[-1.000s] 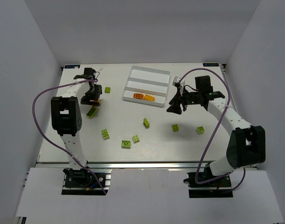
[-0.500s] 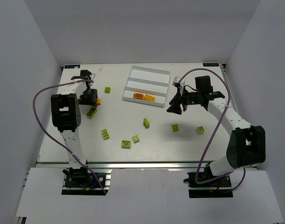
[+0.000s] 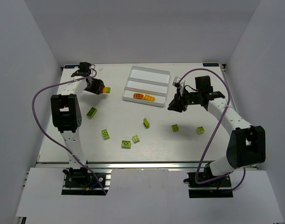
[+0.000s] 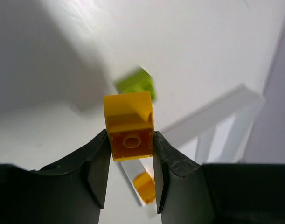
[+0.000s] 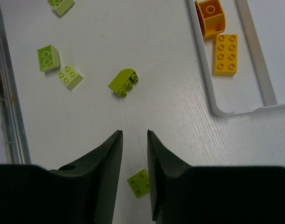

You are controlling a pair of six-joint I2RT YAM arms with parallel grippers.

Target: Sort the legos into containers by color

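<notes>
View from above: left end effector (image 3: pixel 98 87) is over the far-left part of the table (image 3: pixel 86 149), pinching an orange brick (image 3: pixel 103 88). A lime brick (image 3: pixel 107 90) lies just beside it. The white tray (image 3: pixel 147 74) sits far centre, with the stored orange bricks (image 3: pixel 144 97), two of them, in its nearest slot. Loose lime bricks (image 3: pixel 126 144) are scattered across the middle of the table, well apart from the tray. The right end effector (image 3: pixel 174 105) hangs just beside the tray's near right corner.

Left wrist: both fingers (image 4: pixel 98 163) press the sides of the orange brick (image 4: pixel 129 135), its hollow underside towards the camera. Beyond it, blurred, is the lime brick (image 4: pixel 137 84). The tray (image 4: pixel 221 109) lies to the right, with one of the stored orange bricks (image 4: pixel 144 186) showing low between the fingers.

Right wrist: the right end effector (image 5: pixel 134 137) has its fingers a narrow gap apart, nothing between them. A rounded lime brick (image 5: pixel 123 82) lies ahead on the table. The tray corner (image 5: pixel 217 111) holds the stored orange bricks (image 5: pixel 225 53) side by side.
</notes>
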